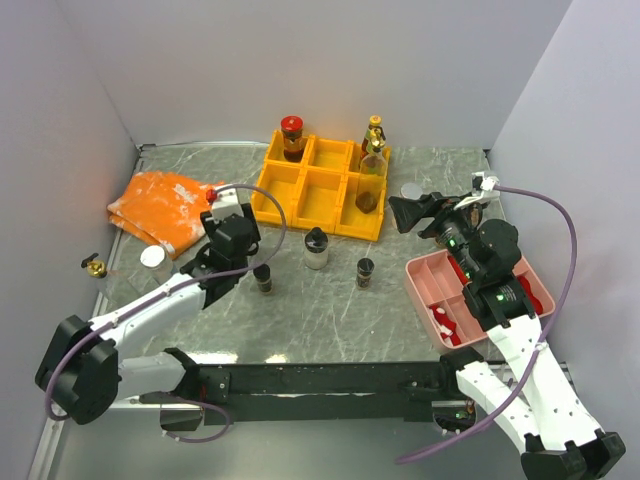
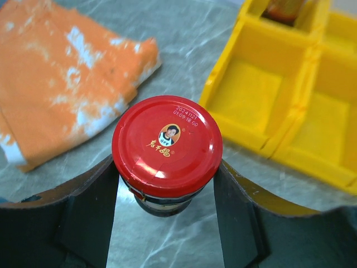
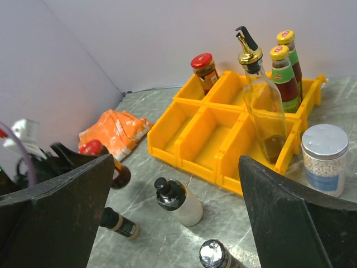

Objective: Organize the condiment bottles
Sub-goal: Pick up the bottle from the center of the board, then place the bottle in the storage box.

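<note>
Left edge: small gold-capped bottle (image 1: 93,266) and silver-lidded container (image 1: 152,256), both too small to make out further.
Orange cloth (image 1: 165,208): crumpled near the counter's (image 1: 300,320) back left corner.
Left tool (image 2: 165,173): partly closed, both fingers pressed against the red-capped jar (image 2: 163,142), between the cloth and the yellow tray (image 1: 322,195).
Jar's look: glossy red cap with a small portrait and yellow characters; the cap hides nearly all the glass.
Counter middle: small dark bottle (image 1: 263,278), black-capped white bottle (image 1: 316,248) and foil-topped dark jar (image 1: 365,272), in front of the yellow tray.
Yellow tray: second red-lidded jar (image 1: 292,137) back left; yellow-capped sauce bottles (image 1: 375,128) back right; glass cruet (image 1: 371,180) before them.
Right tool (image 1: 405,214): wide open, empty, near a silver-capped jar (image 1: 411,190).
Pink tray (image 1: 430,275): right edge, partly covered by the right arm.
</note>
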